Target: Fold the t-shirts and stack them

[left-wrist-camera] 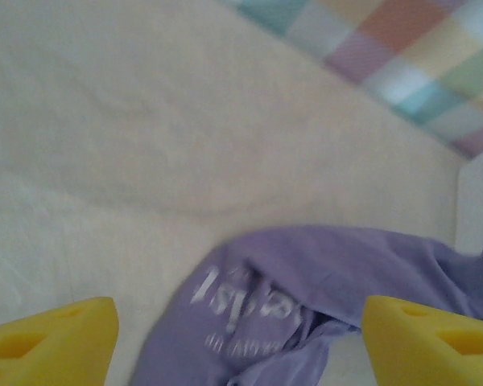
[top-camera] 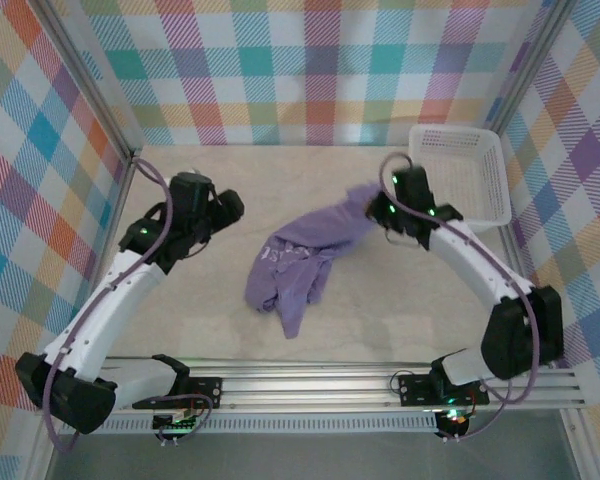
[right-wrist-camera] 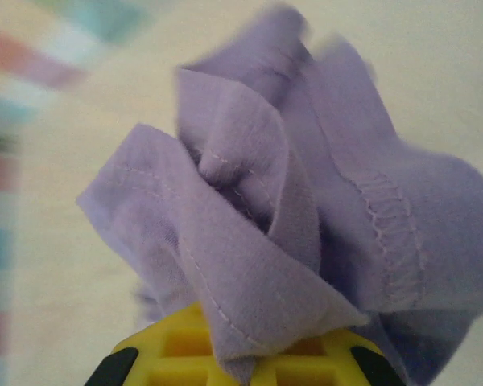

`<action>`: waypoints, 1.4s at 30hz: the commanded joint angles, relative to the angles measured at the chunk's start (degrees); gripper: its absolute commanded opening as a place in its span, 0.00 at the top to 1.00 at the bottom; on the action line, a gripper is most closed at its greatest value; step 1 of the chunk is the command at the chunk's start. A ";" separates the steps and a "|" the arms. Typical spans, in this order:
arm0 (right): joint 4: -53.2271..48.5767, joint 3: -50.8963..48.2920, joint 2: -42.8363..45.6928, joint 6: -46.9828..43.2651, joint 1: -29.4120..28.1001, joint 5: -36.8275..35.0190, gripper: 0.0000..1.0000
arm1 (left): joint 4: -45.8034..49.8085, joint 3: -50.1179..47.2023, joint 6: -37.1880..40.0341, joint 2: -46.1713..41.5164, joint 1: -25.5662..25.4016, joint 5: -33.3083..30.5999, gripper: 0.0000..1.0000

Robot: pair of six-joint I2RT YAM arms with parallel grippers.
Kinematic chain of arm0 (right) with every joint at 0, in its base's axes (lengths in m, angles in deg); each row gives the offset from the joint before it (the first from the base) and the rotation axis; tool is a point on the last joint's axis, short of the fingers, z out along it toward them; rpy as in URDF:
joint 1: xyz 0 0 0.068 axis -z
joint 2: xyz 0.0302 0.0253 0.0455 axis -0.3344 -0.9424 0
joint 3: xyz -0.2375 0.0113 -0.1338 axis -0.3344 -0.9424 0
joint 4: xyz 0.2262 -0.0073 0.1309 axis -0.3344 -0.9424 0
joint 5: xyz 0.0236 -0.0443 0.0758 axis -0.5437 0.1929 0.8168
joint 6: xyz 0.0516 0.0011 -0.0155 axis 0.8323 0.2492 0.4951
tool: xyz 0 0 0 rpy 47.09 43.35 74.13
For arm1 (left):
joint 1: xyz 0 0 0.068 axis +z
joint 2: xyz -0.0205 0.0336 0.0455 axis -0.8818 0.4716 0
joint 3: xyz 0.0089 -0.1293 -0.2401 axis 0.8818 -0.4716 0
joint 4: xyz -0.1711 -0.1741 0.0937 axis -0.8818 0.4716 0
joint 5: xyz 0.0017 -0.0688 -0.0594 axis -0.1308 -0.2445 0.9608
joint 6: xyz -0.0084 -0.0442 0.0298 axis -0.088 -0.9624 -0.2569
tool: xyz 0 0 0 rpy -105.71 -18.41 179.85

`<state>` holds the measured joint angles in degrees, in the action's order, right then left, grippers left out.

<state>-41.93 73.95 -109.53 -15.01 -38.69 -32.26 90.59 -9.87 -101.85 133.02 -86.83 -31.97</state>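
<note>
Top external view: the beige table (top-camera: 200,310) runs back to plaid walls (top-camera: 310,70), and the two white arms curve in from the near rail. The lavender t-shirt (top-camera: 295,265) lies crumpled around the middle of the table, one end drawn up and to the right into a narrow rope, the other end sagging in a loose heap toward the rail. How its sleeves and collar lie is lost in the folds.

The white lattice basket (top-camera: 480,175) stands in the far right corner, partly behind the right arm's wrist.

The right gripper (top-camera: 378,212) has the raised end of the shirt. In the right wrist view its yellow fingers (right-wrist-camera: 185,347) are pinched on a bunch of cloth (right-wrist-camera: 258,217) – a stitched hem shows, and the fabric covers most of the fingers.

The left gripper (top-camera: 230,208) is well to the left of the shirt, touching nothing. In the left wrist view its fingers (left-wrist-camera: 56,342) are spread wide, cut off by the bottom edge, with the shirt (left-wrist-camera: 322,265) ahead between them. Pale lettering (left-wrist-camera: 241,301) on the cloth is too blurred to read.
</note>
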 commanded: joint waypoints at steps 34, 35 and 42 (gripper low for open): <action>-8.71 -22.31 13.46 1.60 8.52 -5.95 0.55 | -14.70 -21.25 -10.26 22.27 -22.62 10.90 0.38; -7.96 -22.40 12.73 1.51 9.19 -5.05 0.55 | -14.81 -21.24 -10.31 22.85 -22.59 10.49 0.39; -3.36 -22.51 6.41 1.93 10.81 -1.75 0.74 | -17.57 -20.05 -9.85 24.78 -22.63 6.51 0.98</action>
<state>-48.71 51.83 -101.99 -13.50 -28.42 -36.42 75.38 -30.86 -112.76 156.60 -108.84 -23.36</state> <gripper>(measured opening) 0.318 0.217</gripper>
